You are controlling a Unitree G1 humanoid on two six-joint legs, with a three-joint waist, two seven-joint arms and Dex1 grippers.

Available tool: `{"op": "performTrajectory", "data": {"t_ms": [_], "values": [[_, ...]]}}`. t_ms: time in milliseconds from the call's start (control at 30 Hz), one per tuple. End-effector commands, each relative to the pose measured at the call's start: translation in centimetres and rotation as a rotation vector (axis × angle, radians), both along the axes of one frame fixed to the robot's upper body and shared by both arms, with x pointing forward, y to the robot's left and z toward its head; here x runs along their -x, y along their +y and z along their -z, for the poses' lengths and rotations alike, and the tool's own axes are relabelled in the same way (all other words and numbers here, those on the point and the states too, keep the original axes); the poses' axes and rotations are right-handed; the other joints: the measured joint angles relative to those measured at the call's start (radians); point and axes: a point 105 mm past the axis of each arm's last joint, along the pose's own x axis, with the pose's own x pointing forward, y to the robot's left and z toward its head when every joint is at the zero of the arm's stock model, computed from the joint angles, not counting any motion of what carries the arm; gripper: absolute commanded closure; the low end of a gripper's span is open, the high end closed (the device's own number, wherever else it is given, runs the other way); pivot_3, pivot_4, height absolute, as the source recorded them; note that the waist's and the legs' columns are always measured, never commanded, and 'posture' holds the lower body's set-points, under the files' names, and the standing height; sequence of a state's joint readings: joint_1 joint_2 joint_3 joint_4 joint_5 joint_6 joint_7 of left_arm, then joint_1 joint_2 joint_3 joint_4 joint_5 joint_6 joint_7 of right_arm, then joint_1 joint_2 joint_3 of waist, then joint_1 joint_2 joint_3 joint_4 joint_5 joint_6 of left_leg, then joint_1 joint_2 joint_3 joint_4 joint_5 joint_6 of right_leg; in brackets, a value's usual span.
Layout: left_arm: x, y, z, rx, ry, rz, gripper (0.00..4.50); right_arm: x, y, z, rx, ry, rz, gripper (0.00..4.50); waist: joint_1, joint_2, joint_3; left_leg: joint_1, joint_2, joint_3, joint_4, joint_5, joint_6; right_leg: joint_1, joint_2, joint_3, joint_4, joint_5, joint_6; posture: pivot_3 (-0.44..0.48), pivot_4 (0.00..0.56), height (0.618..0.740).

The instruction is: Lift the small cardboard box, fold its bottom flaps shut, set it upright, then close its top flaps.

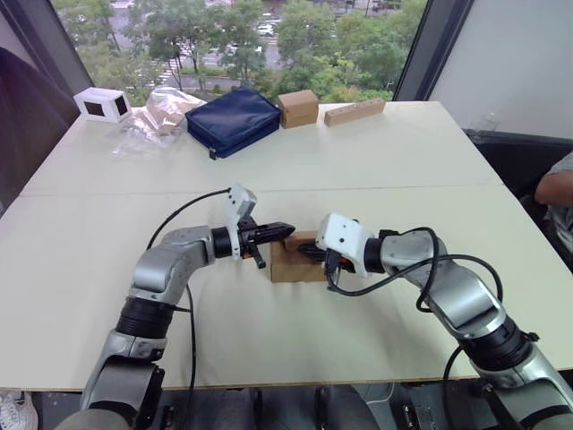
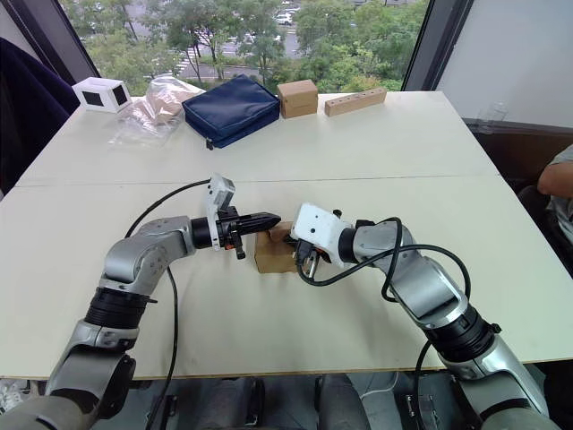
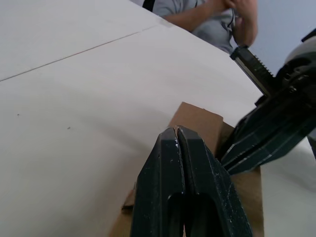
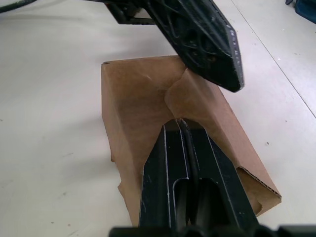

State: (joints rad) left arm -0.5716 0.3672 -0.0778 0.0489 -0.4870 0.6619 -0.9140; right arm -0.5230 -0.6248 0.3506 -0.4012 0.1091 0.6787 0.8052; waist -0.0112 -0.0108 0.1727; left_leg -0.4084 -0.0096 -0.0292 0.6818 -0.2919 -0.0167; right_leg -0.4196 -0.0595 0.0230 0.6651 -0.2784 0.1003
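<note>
Here the small cardboard box (image 1: pixel 295 260) stands on the pale worktop (image 1: pixel 376 170), near its front edge and between the two arms, with both hands over its upper face. The left hand (image 1: pixel 285 231) has its two black fingers pressed together with nothing between them, the tips lying over the box's top at its left edge. The right hand (image 4: pixel 181 123) is likewise closed flat and empty, its fingers laid along the top flaps (image 4: pixel 148 94), which lie folded down and meet along a curved, slanted seam. One corner of a flap stands slightly proud at the near end, so the closure looks nearly done rather than finished. The carton appears light and thin-walled: stiff enough along its creased edges, but the panels would likely bow under a hard pinch, and the plain brown surface offers little grip against smooth fingers. Pressing flat on the flaps, or steadying the box by opposite side walls near the corners, seems the safer hold. Whether anything is inside cannot be told, since the flaps cover the opening. At the far edge lie a navy pouch (image 1: pixel 233 121), a crumpled clear plastic bag (image 1: pixel 154 118) and a small white box (image 1: pixel 102 104), all well apart from the work.
</note>
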Motion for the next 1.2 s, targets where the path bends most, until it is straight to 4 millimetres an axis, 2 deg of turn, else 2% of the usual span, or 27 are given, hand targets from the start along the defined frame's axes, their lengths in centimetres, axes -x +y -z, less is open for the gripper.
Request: {"op": "performTrajectory", "data": {"t_ms": [33,267,433,733,933,1000,1200], "values": [[0.4,-0.4,-0.9,0.004,-0.039,0.026,4.48,-0.3,0.3,-1.0,-0.008,-0.05,-0.002,4.5,0.0,0.0,0.0,0.0,0.0,0.0,0.0,0.0,0.0,0.0,0.0,0.0,0.0,0.0,0.0,0.0,0.15,0.74],[0.3,-0.2,-1.0,0.0,-0.048,0.022,4.48,-0.2,0.4,-1.0,-0.021,-0.041,0.001,4.5,0.0,0.0,0.0,0.0,0.0,0.0,0.0,0.0,0.0,0.0,0.0,0.0,0.0,0.0,0.0,0.0,0.15,0.74],[0.4,-0.2,-0.2,-0.068,-0.075,0.031,4.48,1.2,0.5,-1.2,-0.06,0.027,-0.052,4.5,0.0,0.0,0.0,0.0,0.0,0.0,0.0,0.0,0.0,0.0,0.0,0.0,0.0,0.0,0.0,0.0,0.15,0.74],[0.3,-0.2,0.8,-0.171,-0.163,0.041,4.48,1.3,-1.2,-2.3,-0.113,0.053,-0.011,4.5,0.001,0.0,0.0,0.0,0.0,0.0,0.0,0.0,0.0,0.0,0.0,0.0,0.0,0.0,0.0,0.0,0.15,0.74],[0.2,0.4,-1.0,-0.133,-0.196,0.014,4.48,0.1,-2.5,-3.3,-0.165,0.025,0.059,4.5,0.0,0.0,0.0,0.0,0.0,0.0,0.0,0.0,0.0,0.0,0.0,0.0,0.0,0.0,0.0,0.0,0.15,0.74],[0.3,0.8,-1.8,-0.177,-0.25,0.023,4.48,-0.4,-2.8,-3.6,-0.173,0.012,0.075,4.5,0.0,0.0,0.0,0.0,0.0,0.0,0.0,0.0,0.0,0.0,0.0,0.0,0.0,0.0,0.0,0.0,0.15,0.74],[1.0,0.9,-4.2,-0.185,-0.315,0.04,4.48,-1.0,-2.5,-3.7,-0.203,0.006,0.071,4.5,-0.001,0.0,0.0,0.0,0.0,0.0,0.0,0.0,0.0,0.0,0.001,0.0,0.0,0.0,0.0,0.0,0.15,0.74]]}}
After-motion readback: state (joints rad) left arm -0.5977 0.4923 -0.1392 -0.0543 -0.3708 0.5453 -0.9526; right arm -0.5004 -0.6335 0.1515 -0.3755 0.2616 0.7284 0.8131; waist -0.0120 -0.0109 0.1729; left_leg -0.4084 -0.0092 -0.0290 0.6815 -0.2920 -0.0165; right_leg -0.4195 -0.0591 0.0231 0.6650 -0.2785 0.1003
